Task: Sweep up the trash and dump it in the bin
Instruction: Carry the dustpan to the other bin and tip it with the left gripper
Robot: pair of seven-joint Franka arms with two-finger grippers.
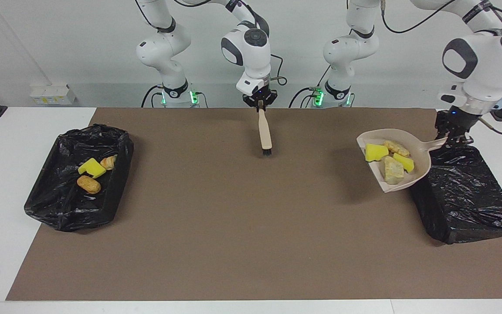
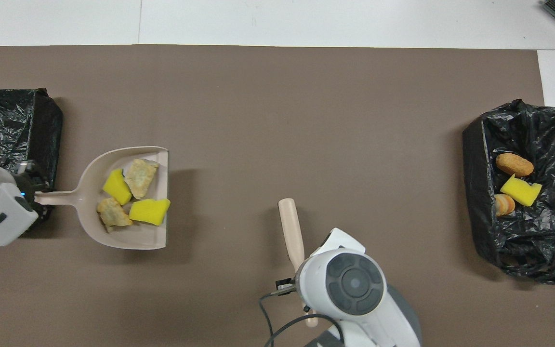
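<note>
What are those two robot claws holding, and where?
Left gripper holds the beige plastic dustpan by its handle; right gripper holds the beige brush by its handle end.

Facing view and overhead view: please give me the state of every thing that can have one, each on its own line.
dustpan: lifted, held by its handle, loaded with four scraps.
left claw: shut on the dustpan, over the bin's edge.
bin at the left arm's end: no trash visible inside.
brush: hanging bristles down.
right claw: shut on the brush.
bin at the right arm's end: holds three scraps.
</note>
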